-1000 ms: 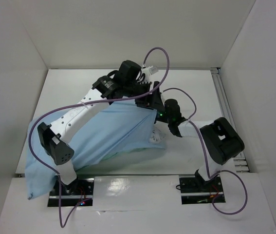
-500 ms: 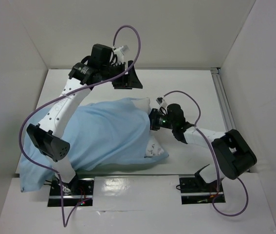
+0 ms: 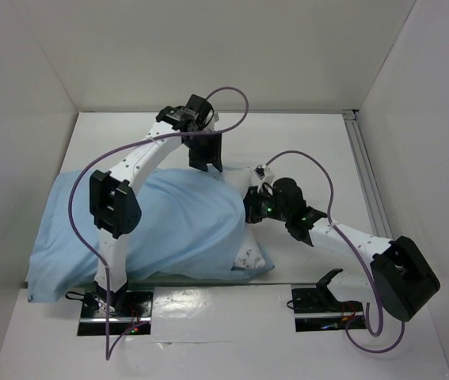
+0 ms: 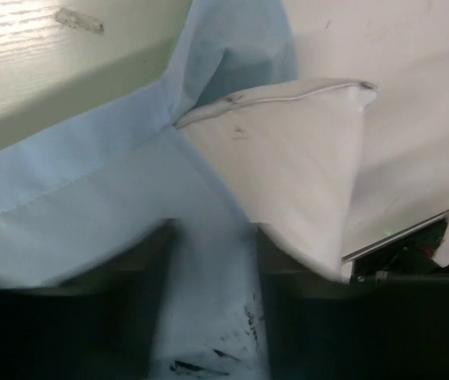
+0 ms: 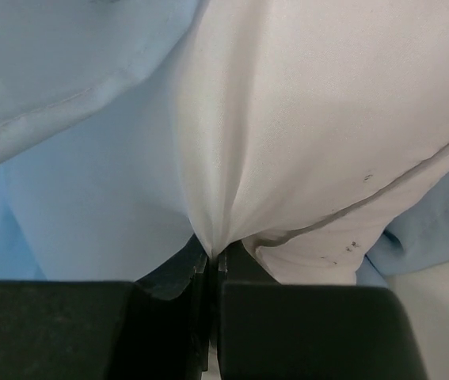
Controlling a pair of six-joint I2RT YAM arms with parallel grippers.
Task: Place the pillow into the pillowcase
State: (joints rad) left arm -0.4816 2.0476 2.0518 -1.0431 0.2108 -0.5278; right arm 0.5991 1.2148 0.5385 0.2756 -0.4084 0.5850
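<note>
The white pillow (image 3: pixel 249 252) lies mid-table, mostly covered by the light blue pillowcase (image 3: pixel 169 222); only its right end shows. My right gripper (image 3: pixel 253 207) is shut on a pinch of the pillow's white fabric (image 5: pixel 327 119), fingertips closed at the fold (image 5: pixel 212 257), with the pillowcase (image 5: pixel 74 158) to its left. My left gripper (image 3: pixel 208 157) hangs over the pillowcase's far edge near the pillow's far corner (image 4: pixel 287 158). Its fingers stand wide apart and blurred (image 4: pixel 208 317), with pale blue pillowcase cloth (image 4: pixel 89 182) showing in the gap.
White walls enclose the table (image 3: pixel 311 142) on three sides. A metal rail (image 3: pixel 364 170) runs along the right edge. Purple cables (image 3: pixel 232 99) loop above both arms. The arm bases (image 3: pixel 117 305) sit at the near edge.
The left gripper let go of the raised pillowcase, swung to the far left, then came back down to its far edge. The pillowcase has settled flatter. The right gripper kept its grip.
</note>
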